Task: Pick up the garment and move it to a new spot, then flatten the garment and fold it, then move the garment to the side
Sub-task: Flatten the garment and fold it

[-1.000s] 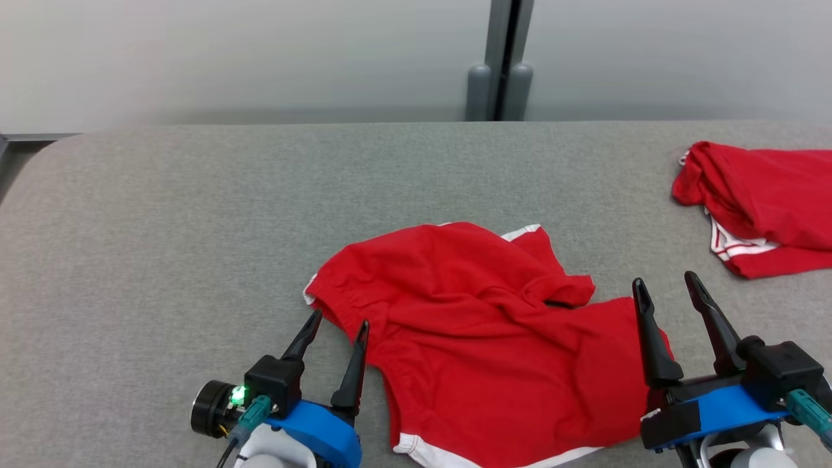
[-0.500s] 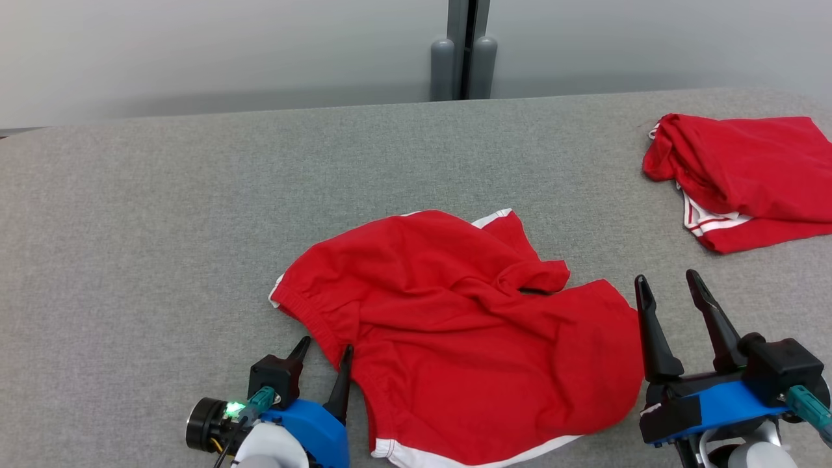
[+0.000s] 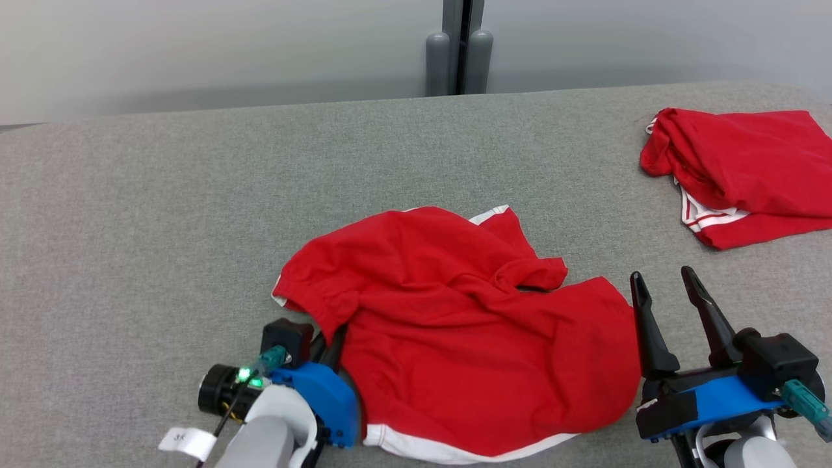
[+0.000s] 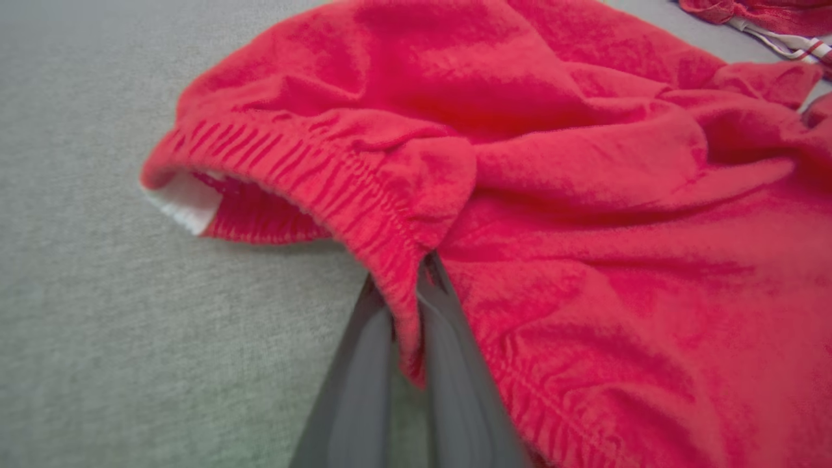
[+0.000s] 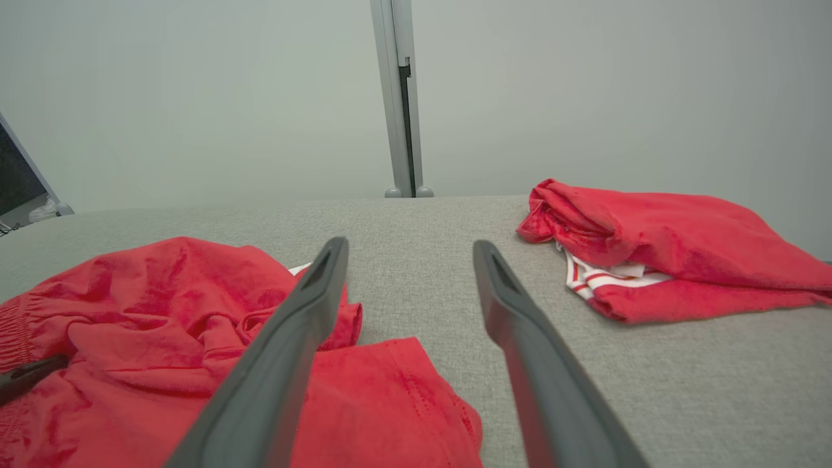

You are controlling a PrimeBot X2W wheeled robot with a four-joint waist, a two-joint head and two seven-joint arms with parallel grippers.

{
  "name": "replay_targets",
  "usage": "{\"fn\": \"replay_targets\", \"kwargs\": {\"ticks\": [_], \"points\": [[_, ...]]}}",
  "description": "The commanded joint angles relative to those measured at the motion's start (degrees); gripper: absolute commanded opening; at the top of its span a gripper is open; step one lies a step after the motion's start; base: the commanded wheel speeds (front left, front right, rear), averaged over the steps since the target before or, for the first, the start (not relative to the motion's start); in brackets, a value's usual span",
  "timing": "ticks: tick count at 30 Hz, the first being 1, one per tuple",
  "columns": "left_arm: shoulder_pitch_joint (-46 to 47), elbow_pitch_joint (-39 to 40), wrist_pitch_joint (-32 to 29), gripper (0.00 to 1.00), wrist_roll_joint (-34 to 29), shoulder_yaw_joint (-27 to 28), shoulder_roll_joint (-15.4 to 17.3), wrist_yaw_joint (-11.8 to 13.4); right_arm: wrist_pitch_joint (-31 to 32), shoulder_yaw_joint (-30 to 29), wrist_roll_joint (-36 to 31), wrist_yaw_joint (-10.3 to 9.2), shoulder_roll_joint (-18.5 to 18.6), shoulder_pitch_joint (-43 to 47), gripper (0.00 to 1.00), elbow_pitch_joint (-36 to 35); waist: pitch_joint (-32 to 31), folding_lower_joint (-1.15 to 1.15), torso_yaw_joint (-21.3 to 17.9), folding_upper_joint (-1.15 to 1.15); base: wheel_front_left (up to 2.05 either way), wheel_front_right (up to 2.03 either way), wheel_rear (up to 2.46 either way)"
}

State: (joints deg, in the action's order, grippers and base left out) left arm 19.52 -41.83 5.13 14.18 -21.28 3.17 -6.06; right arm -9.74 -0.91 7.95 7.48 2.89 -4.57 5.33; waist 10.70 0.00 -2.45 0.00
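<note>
The garment (image 3: pixel 468 338) is a pair of red shorts with white trim, lying crumpled on the grey table (image 3: pixel 162 195) near its front edge. My left gripper (image 3: pixel 328 341) is shut on the elastic waistband at the garment's left edge. In the left wrist view the gathered waistband of the garment (image 4: pixel 585 162) is pinched between the two fingers of the left gripper (image 4: pixel 403 279). My right gripper (image 3: pixel 661 276) stands open just right of the garment's right edge, holding nothing. Seen from the right wrist, the right gripper (image 5: pixel 409 247) points across bare table, the garment (image 5: pixel 162 305) to its left.
A second red garment (image 3: pixel 747 169), folded, with white striped trim, lies at the table's far right (image 5: pixel 663 234). A grey post (image 3: pixel 458 45) rises behind the table's far edge, against a pale wall. Bare grey surface spreads left of and behind the crumpled shorts.
My left gripper has pushed forward onto the waistband and gone from open to shut on it, bunching the cloth. The right gripper has stayed open in place. The camera shifted early on.
</note>
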Motion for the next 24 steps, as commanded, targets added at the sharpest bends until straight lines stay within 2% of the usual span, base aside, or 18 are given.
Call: {"fn": "replay_targets", "kwargs": {"ticks": [1, 13, 18, 20, 21, 24], "points": [[1.98, -0.76, 0.48, 0.0, 0.4, 0.04, 0.18, -0.07, 0.01, -0.27, -0.36, 0.04, 0.01, -0.83, 1.0, -0.03, 0.05, 0.0, 0.02, 0.0, 0.0, 0.0, 0.0], [13.33, -7.49, 4.81, 0.0, 2.5, 4.87, 5.82, 0.62, -0.05, -1.99, -0.88, 0.04, 0.02, -1.36, 1.0, 0.64, 1.34, 0.0, -0.61, 0.0, 0.0, 0.0, 0.0], [15.58, -11.61, 6.59, 0.0, 3.07, 5.4, 6.98, 0.51, -0.48, -2.29, -0.96, 0.04, 0.01, -1.54, 1.0, 1.62, 2.13, 0.0, -0.98, 0.0, 0.0, 0.0, 0.0], [15.91, -12.74, 7.51, 0.84, 3.12, 5.22, 6.74, 0.45, -0.66, -2.24, -0.89, 0.04, 0.02, -1.73, 1.0, 2.09, 2.26, 0.0, -1.03, 0.0, 0.0, 0.0, 0.0], [15.85, -13.02, 7.99, 1.0, 3.14, 5.22, 6.55, 0.58, -0.86, -2.28, -0.84, 0.04, 0.02, -1.76, 1.0, 2.27, 2.26, 0.0, -0.96, 0.0, 0.0, 0.0, 0.0], [14.35, -13.11, 9.33, 1.0, 3.34, 5.29, 6.06, 0.77, -1.08, -2.42, -0.59, 0.04, 0.02, -1.49, 1.0, 2.86, 1.72, 0.0, -0.53, 0.0, 0.0, 0.0, 0.0]]}}
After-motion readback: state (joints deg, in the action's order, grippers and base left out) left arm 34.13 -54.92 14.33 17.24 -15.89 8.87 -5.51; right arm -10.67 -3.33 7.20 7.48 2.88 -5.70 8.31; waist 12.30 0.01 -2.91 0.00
